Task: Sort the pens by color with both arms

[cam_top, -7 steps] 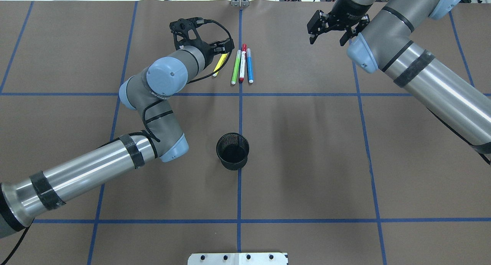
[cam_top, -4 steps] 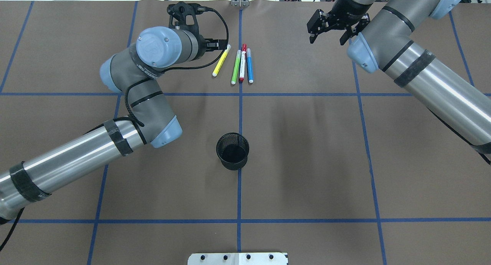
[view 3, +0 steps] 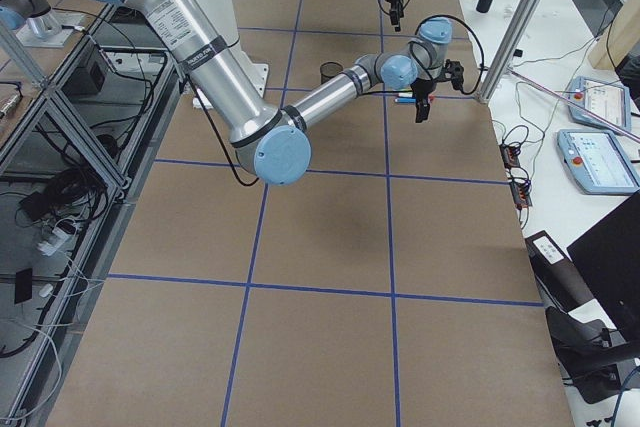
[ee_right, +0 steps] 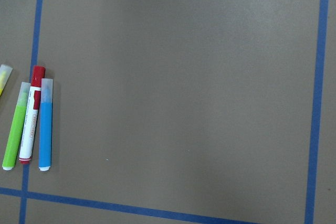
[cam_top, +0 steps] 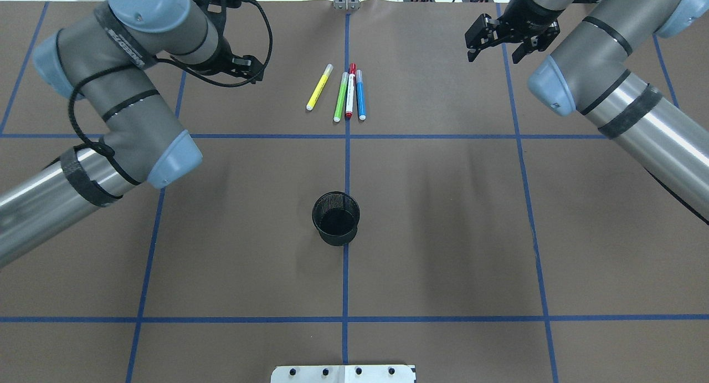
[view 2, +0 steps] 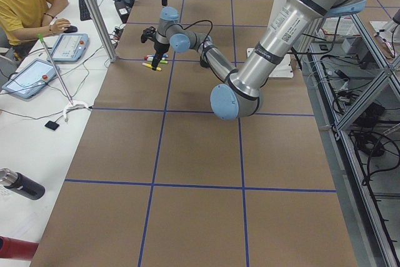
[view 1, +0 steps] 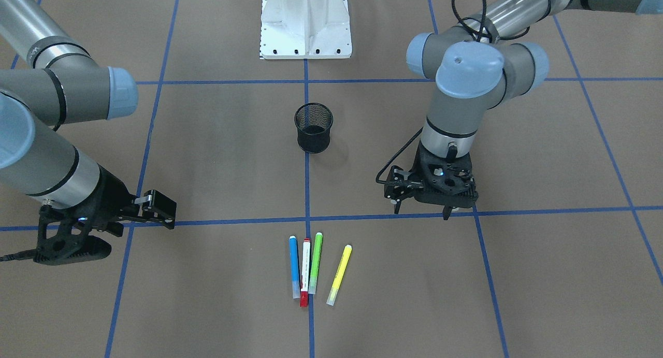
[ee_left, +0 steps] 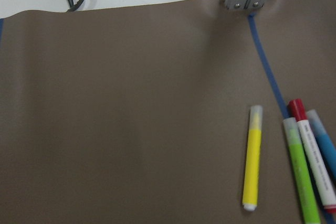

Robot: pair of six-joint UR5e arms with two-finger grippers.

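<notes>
Several pens lie side by side at the table's far middle: yellow (cam_top: pixel 319 87), light green (cam_top: pixel 340 97), white with red cap (cam_top: pixel 350 92), blue (cam_top: pixel 360 95). The yellow pen (view 1: pixel 339 275) lies slightly apart and tilted from the green pen (view 1: pixel 314 263), red pen (view 1: pixel 305 272) and blue pen (view 1: pixel 294 267). My left gripper (cam_top: pixel 245 67) hangs open and empty to the left of the pens. It shows above the table on the right side of the front view. My right gripper (cam_top: pixel 494 49) is open and empty, well to the pens' right.
A black mesh cup (cam_top: pixel 335 218) stands upright on the centre line, nearer the robot than the pens. Blue tape lines grid the brown table mat (cam_top: pixel 443 205). The white base pedestal (view 1: pixel 305 21) is at the robot's edge. A seated person (view 2: pixel 25 4) is beside the table's far side.
My left gripper was over the yellow pen, then drew back left and up, leaving that pen lying on the mat. The right gripper shifted slightly right.
</notes>
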